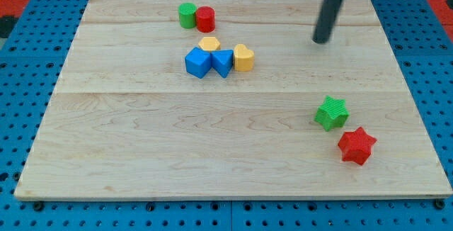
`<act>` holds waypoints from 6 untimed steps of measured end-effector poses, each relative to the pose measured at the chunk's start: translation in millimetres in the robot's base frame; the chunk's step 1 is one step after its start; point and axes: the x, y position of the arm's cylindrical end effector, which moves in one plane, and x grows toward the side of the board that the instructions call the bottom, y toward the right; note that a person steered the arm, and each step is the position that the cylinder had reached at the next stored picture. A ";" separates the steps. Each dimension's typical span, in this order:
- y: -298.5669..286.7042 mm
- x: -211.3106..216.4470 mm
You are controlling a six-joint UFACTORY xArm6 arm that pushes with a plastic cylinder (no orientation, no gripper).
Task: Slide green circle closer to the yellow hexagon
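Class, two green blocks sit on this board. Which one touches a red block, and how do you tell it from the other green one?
The green circle at the view's top: round, pressed against the red circle. The green star, lower right, is spiky and sits just apart from the red star.

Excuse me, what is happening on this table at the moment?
A robot arm with a dark rod pushes small blocks on a wooden board. It should slide the green circle closer to the yellow hexagon. My tip is far off at the view's upper right, touching no block. The green circle sits beside a red circle, just above the hexagon and the blue blocks.
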 end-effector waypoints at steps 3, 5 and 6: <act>-175.0 -100.7; -227.0 -51.6; -183.0 -29.4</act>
